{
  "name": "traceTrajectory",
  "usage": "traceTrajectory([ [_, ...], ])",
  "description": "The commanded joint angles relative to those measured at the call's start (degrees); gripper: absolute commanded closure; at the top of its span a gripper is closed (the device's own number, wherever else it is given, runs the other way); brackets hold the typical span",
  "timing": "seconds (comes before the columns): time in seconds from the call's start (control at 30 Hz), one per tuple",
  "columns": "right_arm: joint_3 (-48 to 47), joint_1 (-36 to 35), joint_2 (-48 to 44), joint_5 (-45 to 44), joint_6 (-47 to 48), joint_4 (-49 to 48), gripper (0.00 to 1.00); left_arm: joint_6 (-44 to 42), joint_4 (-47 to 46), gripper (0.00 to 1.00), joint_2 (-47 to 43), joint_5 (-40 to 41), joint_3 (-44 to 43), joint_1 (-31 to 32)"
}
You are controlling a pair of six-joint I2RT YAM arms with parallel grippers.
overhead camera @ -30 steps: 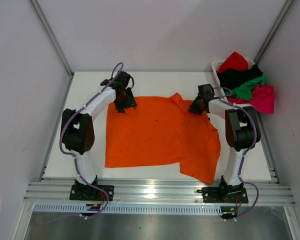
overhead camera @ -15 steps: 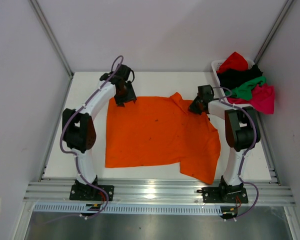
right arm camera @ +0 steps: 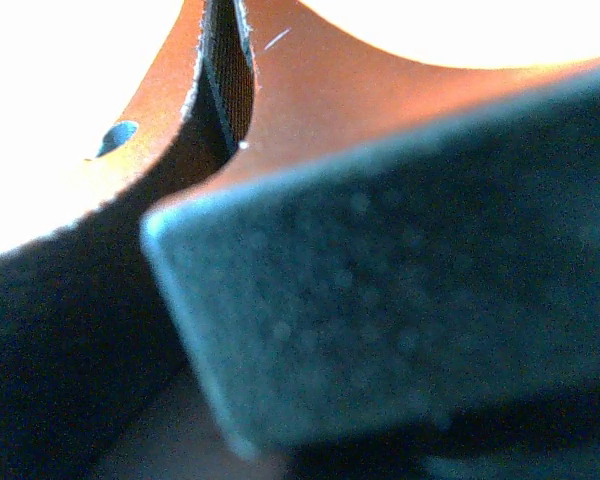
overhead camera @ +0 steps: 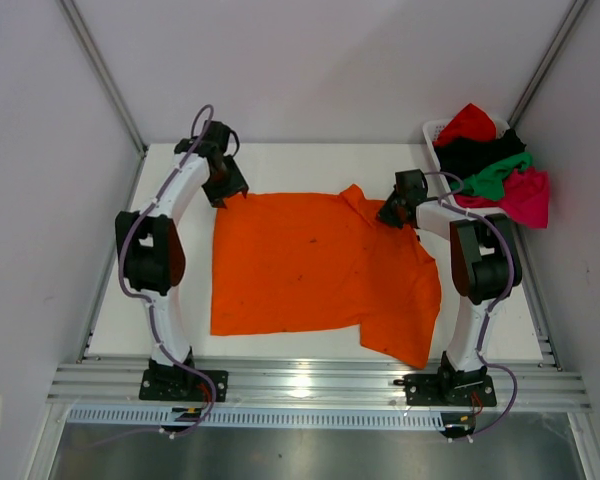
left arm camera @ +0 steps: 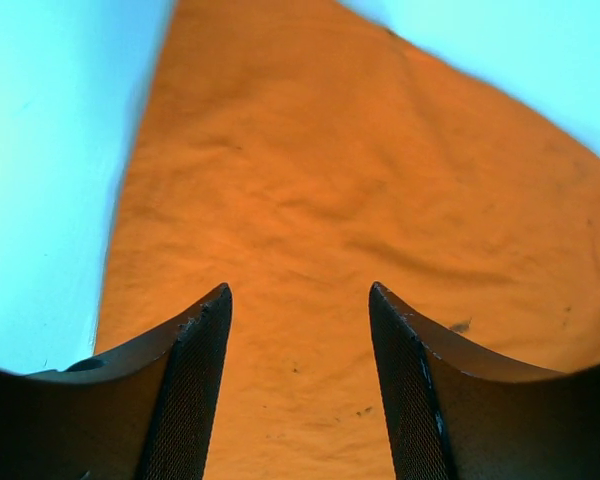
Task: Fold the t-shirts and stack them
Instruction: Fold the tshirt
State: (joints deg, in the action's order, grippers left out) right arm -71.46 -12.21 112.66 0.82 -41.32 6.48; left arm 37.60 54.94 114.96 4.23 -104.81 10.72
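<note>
- Left jaws spread and empty, hovering by the far left corner of the orange t-shirt (overhead camera: pixel 310 265).
- Right jaws pressed together, pinching that shirt's far right edge.
- The orange t-shirt lies spread on the worktop (overhead camera: pixel 170 270).
- Red t-shirt (overhead camera: pixel 468 122), black t-shirt (overhead camera: pixel 475 152), green t-shirt (overhead camera: pixel 500 176) and magenta-pink t-shirt (overhead camera: pixel 528 196) are heaped in the white basket (overhead camera: pixel 432 132) at the far right corner.

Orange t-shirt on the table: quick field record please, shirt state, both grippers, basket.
shirt: bright orange cloth t-shirt spread on the white table, near-right part rumpled, not yet folded
left: left gripper open, empty, by the shirt's far-left corner
right: right gripper shut on the shirt's far-right edge
basket: white slatted plastic basket, far-right corner, heaped with red t-shirt, black t-shirt, green t-shirt, magenta-pink t-shirt, all unfolded
stack: none yet
</note>
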Motion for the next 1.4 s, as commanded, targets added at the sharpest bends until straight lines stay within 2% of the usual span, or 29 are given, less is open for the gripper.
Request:
traceTrajectory([
  [0.0, 0.2, -0.2, -2.7, -0.8, 1.0, -1.8, 0.93, 3.0, -0.2, 0.39, -0.3, -1.8, -0.1, -2.5],
  [0.17, 0.7, -0.3, -2.8, -0.8, 1.1, -2.2, 0.93, 10.1, -5.2, 0.39, -1.7, -2.3, 2.8, -5.2],
  [0.43, 1.4, -0.3, -4.0, -0.8, 1.9, -1.8, 0.93, 27.7, -11.0, 0.39, -2.9, -2.8, 9.5, -7.7],
  [0.53, 1.6, -0.1, -5.1, -0.8, 2.5, -1.6, 0.93, 35.9, -15.9, 0.39, -3.7, -3.8, 12.3, -7.8],
  [0.63, 1.6, -0.2, -5.8, -0.8, 2.9, -1.4, 0.93, 39.0, -20.2, 0.39, -3.3, -3.8, 12.2, -7.8],
  [0.83, 1.1, -0.2, -6.2, -0.8, 3.4, -1.5, 0.93, 42.0, -24.7, 0.39, 0.5, -4.8, 8.1, -7.8],
  [1.0, 1.4, -0.1, -6.7, -0.7, 3.8, -1.1, 0.93, 42.5, -23.5, 0.38, 4.2, -4.6, 3.3, -8.1],
  [1.17, 2.1, 0.1, -8.0, -0.8, 4.5, -0.8, 0.93, 43.3, -23.3, 0.39, 5.0, -0.5, 3.3, -8.3],
  [1.37, 2.9, 0.7, -10.0, -0.8, 5.3, -0.2, 0.93, 41.8, -27.6, 0.39, 5.1, 0.3, 5.7, -8.7],
])
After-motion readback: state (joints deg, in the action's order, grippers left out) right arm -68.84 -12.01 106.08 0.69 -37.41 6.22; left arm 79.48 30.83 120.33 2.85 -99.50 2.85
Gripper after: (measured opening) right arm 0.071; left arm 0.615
